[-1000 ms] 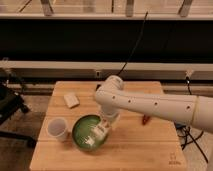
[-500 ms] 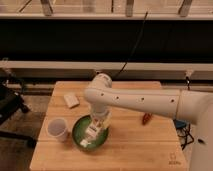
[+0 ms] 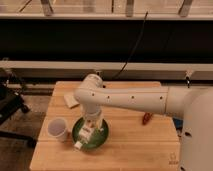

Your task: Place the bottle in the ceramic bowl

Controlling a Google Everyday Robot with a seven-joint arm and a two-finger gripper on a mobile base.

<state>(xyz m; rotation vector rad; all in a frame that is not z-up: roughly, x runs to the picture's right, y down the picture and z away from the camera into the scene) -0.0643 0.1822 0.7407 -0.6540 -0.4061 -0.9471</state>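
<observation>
I see the arm [image 3: 130, 97] reaching left across the table [image 3: 125, 145], bent down over the green bowl [image 3: 102, 136]. The gripper [image 3: 86, 134] hangs inside it; I cannot tell its grip or the bottle.

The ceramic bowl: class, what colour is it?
Glossy green, seen in the camera view: the ceramic bowl sits beneath the end effector, beside a translucent white cup.

table [image 3: 130, 145]: pale wood, matt, light grain showing
ceramic bowl [image 3: 101, 140]: green glaze, glossy, pale streaks inside
cup [image 3: 57, 128]: translucent white plastic, smooth
arm [image 3: 135, 98]: white plastic shell, smooth with a soft sheen
gripper [image 3: 86, 134]: white plastic, hanging low over the bowl
bottle [image 3: 79, 145]: white plastic, seen at the bowl's near rim
</observation>
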